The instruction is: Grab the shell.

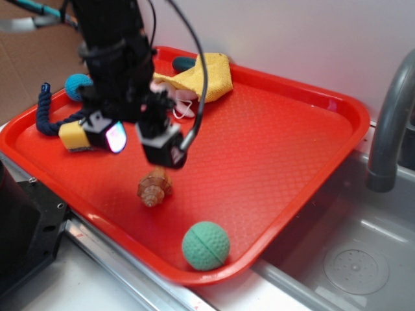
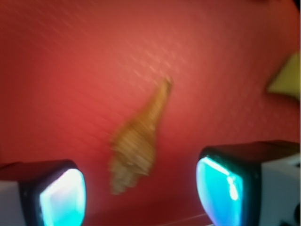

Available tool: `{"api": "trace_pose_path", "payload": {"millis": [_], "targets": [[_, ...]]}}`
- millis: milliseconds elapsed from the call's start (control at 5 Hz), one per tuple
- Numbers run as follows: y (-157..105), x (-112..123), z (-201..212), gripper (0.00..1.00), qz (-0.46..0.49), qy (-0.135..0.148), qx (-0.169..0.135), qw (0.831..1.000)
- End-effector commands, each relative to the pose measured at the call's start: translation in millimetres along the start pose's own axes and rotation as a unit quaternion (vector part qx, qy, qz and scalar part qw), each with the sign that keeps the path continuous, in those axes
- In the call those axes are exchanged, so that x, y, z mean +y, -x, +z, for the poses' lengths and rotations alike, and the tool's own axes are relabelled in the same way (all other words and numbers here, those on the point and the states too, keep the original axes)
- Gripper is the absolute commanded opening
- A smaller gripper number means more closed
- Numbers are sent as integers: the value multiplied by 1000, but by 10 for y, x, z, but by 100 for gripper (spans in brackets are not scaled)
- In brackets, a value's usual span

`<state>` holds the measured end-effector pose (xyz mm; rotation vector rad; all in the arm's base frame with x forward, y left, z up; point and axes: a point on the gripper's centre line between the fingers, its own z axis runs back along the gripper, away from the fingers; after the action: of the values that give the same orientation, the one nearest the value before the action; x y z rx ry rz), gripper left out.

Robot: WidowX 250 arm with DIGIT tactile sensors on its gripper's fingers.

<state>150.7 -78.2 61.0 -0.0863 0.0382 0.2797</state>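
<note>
We see the exterior view evenly and brightly lit, with soft glare along the red tray (image 1: 337,103) rim at upper right. Our wrist view is blurred throughout, the shell (image 2: 136,141) smeared, the fingertips (image 2: 63,197) glowing cyan at the bottom.

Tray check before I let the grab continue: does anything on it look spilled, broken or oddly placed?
Nothing stands out. The shell lies whole on the red tray, apart from the green ball, and the open end effector hangs above it. The wrist view is blurred, but shows no damage.
</note>
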Motion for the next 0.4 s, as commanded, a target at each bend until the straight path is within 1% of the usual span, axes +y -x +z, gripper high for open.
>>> {"api": "trace_pose_path", "payload": {"millis": [0,200], "targets": [[-124,-184,-366,100,-18,-16,-4,1000],[11,-209,-464,42,-2,-15,20,1000]]}}
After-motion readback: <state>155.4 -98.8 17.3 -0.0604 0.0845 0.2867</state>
